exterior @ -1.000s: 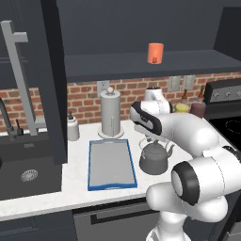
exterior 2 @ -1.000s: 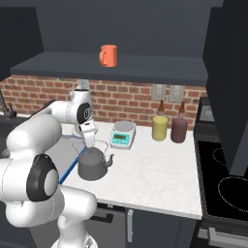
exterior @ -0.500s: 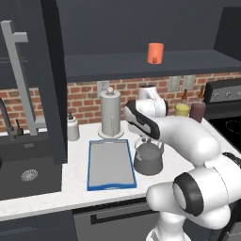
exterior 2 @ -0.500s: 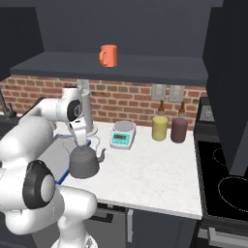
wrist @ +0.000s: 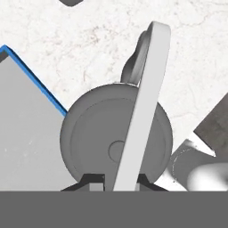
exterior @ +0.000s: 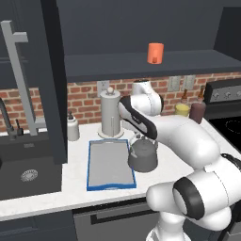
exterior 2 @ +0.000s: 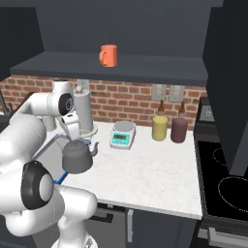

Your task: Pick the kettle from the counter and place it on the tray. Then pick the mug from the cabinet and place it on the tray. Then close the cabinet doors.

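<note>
Carrying step one: in the left base view your end effector (exterior: 141, 136) is pinching the kettle (exterior: 142, 156) by its wire handle, the kettle hanging just at the tray's (exterior: 109, 164) right blue rim, partly over it. You're needing a short shift toward the tray's middle, then a lowering. The paper-towel roll (exterior: 110, 115) is standing close behind, so watch that side.

Right base view: the kettle (exterior 2: 76, 156) is hanging clear of the table (exterior 2: 145, 169); scale (exterior 2: 121, 134) and jars (exterior 2: 159, 128) are sitting well apart. The mug (exterior 2: 109, 55) is waiting on the cabinet shelf (exterior 2: 121, 68).

Hand view: the fingertips (wrist: 93, 179) are clamping the handle (wrist: 141, 102), with the blue rim (wrist: 35, 78) running beside the kettle body.
</note>
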Robot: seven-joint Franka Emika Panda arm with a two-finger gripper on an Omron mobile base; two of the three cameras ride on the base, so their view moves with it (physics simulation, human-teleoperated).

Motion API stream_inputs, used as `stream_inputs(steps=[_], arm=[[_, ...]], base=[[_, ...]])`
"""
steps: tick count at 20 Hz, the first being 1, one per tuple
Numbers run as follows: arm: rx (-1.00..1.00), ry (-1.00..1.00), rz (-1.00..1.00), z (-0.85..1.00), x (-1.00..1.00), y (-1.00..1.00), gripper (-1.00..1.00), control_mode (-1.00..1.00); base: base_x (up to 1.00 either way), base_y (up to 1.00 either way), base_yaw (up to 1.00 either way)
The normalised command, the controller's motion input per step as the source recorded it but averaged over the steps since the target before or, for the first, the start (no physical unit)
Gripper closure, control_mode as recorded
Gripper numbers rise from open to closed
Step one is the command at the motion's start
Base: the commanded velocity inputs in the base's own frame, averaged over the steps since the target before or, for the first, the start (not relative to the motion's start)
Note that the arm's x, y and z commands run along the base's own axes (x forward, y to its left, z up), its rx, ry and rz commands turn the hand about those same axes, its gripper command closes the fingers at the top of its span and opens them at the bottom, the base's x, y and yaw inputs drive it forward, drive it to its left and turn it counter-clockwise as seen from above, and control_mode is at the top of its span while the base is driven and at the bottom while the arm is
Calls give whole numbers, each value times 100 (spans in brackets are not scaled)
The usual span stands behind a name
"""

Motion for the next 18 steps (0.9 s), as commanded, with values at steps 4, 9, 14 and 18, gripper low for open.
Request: stream_inputs(steps=[4, 9, 14, 18], arm=[[0, 0, 3, 4, 0, 30, 100, -100], [0, 0, 1, 0, 2, 30, 100, -100], [0, 0, 0, 0, 17, 35, 100, -100], [0, 0, 0, 0, 20, 44, 100, -100]], base=[[0, 0, 0], [0, 0, 0], [0, 0, 0], [0, 0, 0]])
